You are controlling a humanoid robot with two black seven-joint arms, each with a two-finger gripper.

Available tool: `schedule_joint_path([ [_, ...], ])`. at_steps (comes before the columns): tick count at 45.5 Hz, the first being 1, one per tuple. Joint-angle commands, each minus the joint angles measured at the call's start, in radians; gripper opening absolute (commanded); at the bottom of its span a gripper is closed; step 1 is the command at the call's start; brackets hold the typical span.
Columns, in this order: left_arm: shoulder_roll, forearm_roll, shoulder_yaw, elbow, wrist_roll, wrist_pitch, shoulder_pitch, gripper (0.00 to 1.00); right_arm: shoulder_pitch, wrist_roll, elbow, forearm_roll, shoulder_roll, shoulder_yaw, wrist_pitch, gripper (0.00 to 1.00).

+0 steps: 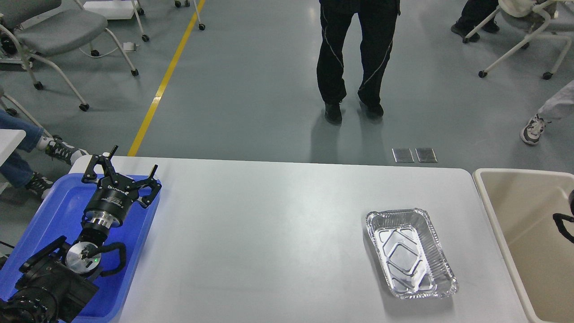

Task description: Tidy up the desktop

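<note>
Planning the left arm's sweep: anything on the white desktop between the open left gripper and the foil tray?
Head view: nothing. The white desktop is bare between the left gripper and the rectangular aluminium foil tray.

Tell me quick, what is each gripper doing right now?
Left gripper: open, holding nothing, above the blue tray.
Right gripper: out of view; only a bit of black cable shows at the right edge.
</note>
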Motion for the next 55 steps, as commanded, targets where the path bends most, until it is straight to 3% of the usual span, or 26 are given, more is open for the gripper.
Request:
schedule_joint_path([
  [1,0.000,0.000,0.000,0.000,0.000,0.000,0.000,1.00,0.151,0.003,0.109,0.000,-0.059,0.298,0.002,1.00],
  [13,0.000,0.000,0.000,0.000,0.000,0.000,0.000,1.00,0.167,0.022,0.482,-0.035,-0.204,0.526,0.023,1.00],
  [21,0.000,0.000,0.000,0.000,0.000,0.000,0.000,1.00,0.147,0.049,0.603,-0.129,-0.219,0.732,0.062,1.00],
  [26,0.000,0.000,0.000,0.000,0.000,0.000,0.000,1.00,0.119,0.115,0.654,-0.195,-0.219,0.797,0.111,1.00],
  [34,0.000,0.000,0.000,0.000,0.000,0.000,0.000,1.00,0.060,0.273,0.735,-0.215,-0.207,0.834,0.125,1.00],
  [44,0.000,0.000,0.000,-0.001,0.000,0.000,0.000,1.00,-0.068,0.431,0.755,-0.215,-0.116,0.835,0.125,1.00],
  [47,0.000,0.000,0.000,0.000,0.000,0.000,0.000,1.00,-0.111,0.451,0.752,-0.215,-0.075,0.835,0.125,1.00],
  [55,0.000,0.000,0.000,0.000,0.000,0.000,0.000,1.00,-0.203,0.451,0.747,-0.213,0.009,0.837,0.125,1.00],
])
